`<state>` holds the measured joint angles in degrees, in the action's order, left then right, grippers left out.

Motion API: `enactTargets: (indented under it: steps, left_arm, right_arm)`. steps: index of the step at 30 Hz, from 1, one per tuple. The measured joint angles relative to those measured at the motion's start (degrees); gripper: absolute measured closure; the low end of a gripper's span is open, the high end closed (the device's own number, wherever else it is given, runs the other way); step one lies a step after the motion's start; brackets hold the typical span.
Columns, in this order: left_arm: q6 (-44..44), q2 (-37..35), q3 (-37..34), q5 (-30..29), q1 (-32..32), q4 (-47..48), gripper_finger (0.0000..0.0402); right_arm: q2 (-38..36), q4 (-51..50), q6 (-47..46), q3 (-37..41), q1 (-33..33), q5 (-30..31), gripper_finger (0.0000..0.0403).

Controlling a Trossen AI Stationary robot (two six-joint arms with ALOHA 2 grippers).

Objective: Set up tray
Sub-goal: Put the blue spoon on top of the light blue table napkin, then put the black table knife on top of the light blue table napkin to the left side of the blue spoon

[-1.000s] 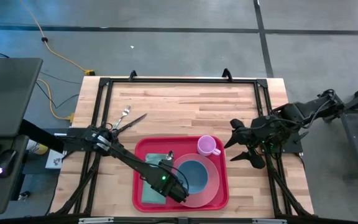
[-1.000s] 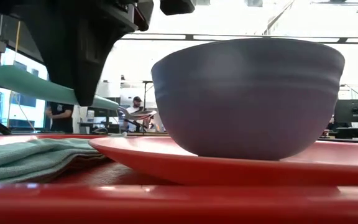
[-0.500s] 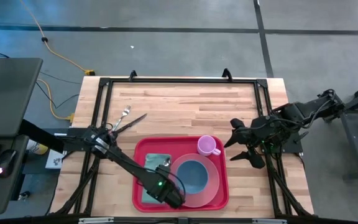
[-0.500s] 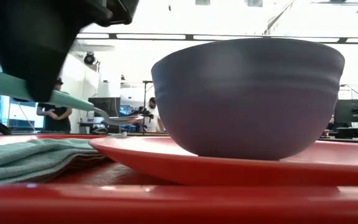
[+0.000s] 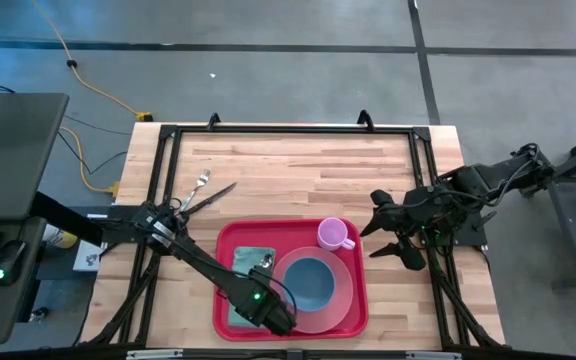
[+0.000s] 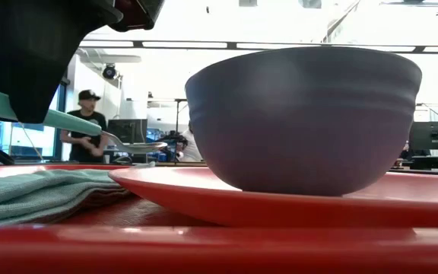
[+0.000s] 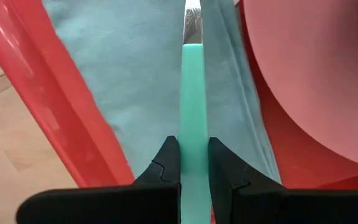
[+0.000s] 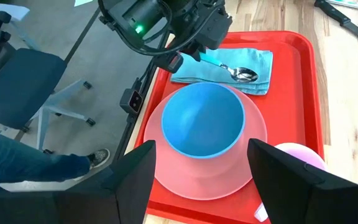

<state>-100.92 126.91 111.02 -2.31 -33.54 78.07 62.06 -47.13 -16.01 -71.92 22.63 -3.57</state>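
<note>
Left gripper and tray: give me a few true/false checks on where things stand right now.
1. The left gripper is shut on the spoon by its teal handle. True.
2. The spoon is held over the teal napkin on the tray. True.
3. The blue bowl sits directly on the tray floor. False: it sits on the pink plate.
4. The pink cup is off the tray, on the wood. False: it stands inside the tray, at a far corner.
5. The right gripper is holding the cup. False: it is open and waits beside the tray, on the table's right side.
</note>
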Motion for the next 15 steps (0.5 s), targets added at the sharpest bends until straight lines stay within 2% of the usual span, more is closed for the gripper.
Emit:
enactTargets:
  steps: [2, 9, 15]
  left_arm:
    - [0.02, 0.0, 0.0, 0.0, 0.0, 0.5, 0.0327]
    - [1.04, 0.0, 0.0, -1.35, 0.0, -1.25, 0.023]
    - [1.64, 0.0, 0.0, -2.65, 0.02, -2.81, 0.0217]
  right_arm:
    - [0.0, 0.0, 0.0, 0.0, 0.0, 0.0, 0.0166]
    - [0.0, 0.01, 0.0, 0.0, 0.0, 0.0, 0.0166]
    - [0.0, 0.0, 0.01, 0.0, 0.0, 0.0, 0.0166]
